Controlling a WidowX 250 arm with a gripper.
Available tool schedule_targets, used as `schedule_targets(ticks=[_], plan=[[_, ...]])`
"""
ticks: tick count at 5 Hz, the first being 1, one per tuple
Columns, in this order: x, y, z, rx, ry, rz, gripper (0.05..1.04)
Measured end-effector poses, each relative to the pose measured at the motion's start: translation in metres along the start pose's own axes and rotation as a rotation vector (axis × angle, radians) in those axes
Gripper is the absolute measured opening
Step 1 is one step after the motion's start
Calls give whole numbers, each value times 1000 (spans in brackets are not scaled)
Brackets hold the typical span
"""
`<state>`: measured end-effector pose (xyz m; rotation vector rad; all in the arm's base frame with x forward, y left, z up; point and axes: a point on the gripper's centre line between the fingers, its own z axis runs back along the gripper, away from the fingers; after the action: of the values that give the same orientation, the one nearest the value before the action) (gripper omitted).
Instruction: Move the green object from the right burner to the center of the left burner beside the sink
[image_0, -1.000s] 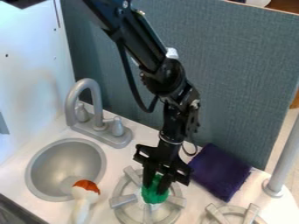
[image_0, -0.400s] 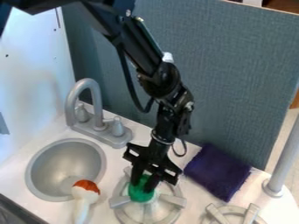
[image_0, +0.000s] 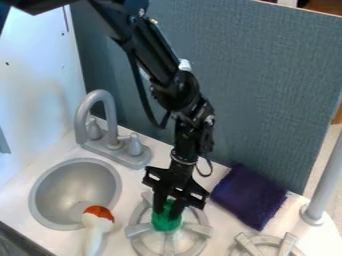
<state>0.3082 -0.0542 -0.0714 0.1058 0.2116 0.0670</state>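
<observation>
In the camera view, the gripper (image_0: 167, 214) slides left over the back of the near stove burner (image_0: 138, 230), then eases a touch back to the right, and the green object (image_0: 165, 223) travels right along with it! The jaws are closed around that green piece, one finger on each side, so the grip looks sound. What it means: the piece shifts across the burner rather than leaving it, a small change of position; whether it touches the metal, I can't tell. The orange-topped white item (image_0: 98, 225) stays put by the sink (image_0: 40, 180), and the purple cloth (image_0: 248, 196) holds its spot behind the burners.
</observation>
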Motion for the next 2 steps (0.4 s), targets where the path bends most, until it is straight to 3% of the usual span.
schedule_targets(ticks=[1, 2], plan=[[1, 2, -3, -77, 6, 47, 458], [-3, 1, -5, -89, 21, 66, 773]])
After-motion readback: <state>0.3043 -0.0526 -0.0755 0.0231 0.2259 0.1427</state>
